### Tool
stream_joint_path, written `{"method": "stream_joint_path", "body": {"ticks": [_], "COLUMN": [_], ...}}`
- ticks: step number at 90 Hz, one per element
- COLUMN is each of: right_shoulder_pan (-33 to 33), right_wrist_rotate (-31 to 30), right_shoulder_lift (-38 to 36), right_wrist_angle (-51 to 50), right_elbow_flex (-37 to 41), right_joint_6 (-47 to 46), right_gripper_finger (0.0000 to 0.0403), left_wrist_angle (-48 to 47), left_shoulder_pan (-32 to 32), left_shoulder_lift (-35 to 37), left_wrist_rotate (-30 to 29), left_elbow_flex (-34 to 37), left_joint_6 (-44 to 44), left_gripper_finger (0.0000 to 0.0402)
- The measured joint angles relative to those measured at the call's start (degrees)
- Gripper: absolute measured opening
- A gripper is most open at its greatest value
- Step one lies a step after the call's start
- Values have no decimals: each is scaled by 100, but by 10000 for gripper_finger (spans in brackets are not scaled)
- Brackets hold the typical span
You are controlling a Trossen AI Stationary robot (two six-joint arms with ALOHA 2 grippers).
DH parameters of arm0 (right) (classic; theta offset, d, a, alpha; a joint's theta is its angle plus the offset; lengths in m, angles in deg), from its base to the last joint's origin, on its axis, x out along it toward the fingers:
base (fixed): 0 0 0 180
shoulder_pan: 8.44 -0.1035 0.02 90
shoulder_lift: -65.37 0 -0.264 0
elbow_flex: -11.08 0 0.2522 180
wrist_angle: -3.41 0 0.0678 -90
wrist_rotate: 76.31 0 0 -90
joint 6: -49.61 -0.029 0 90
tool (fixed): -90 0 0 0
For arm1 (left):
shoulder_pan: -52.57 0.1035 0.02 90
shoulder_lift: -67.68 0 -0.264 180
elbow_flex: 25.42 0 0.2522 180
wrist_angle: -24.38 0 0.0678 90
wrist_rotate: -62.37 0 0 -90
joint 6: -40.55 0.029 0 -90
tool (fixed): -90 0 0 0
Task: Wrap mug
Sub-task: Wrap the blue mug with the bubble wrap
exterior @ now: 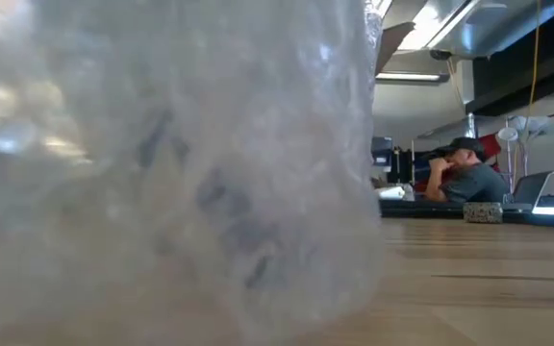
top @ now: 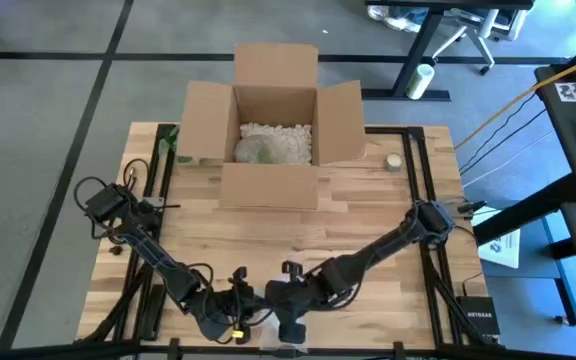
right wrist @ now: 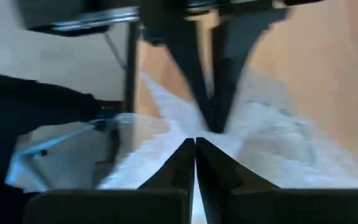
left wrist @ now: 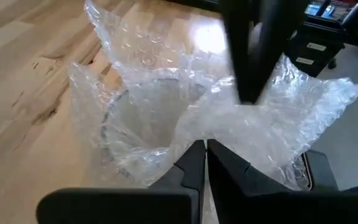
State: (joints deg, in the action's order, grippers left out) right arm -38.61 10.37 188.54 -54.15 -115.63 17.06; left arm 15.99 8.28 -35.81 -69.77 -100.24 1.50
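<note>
My two arms are showing matte black, and my black left gripper [left wrist: 205,163] is pinching a clear, bubble-patterned plastic wrap [left wrist: 166,118] that is glinting white where light is catching its round cells. My black right gripper [right wrist: 195,158] is pressing into the same wrap, which is looking milky white there. The pale wooden table [top: 368,210] is showing light tan planks with darker streaks of grain. The plain brown cardboard box [top: 274,115] is holding off-white packing filler [top: 286,140]. A small yellow mark is showing on my left wrist in the high view.
</note>
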Motion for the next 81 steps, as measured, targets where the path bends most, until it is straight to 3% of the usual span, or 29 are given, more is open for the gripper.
{"method": "stream_joint_path", "body": {"ticks": [24, 44, 62, 81], "right_shoulder_pan": [130, 293, 453, 601], "right_wrist_rotate": [295, 315, 409, 493], "right_shoulder_lift": [376, 428, 439, 493], "right_wrist_angle": [-92, -74, -93, -132], "right_elbow_flex": [-7, -7, -63, -72], "right_joint_6": [-173, -311, -345, -455], "right_gripper_finger": [0, 0, 0, 0], "left_wrist_angle": [-16, -365, -893, -1542], "left_shoulder_pan": [-25, -463, -987, -1169], "left_shoulder_lift": [65, 446, 695, 513], "left_wrist_rotate": [-50, -697, -1149, -1143], "left_elbow_flex": [14, 22, 20, 188], "left_joint_6": [77, 150, -330, -1674], "left_gripper_finger": [0, 0, 0, 0]}}
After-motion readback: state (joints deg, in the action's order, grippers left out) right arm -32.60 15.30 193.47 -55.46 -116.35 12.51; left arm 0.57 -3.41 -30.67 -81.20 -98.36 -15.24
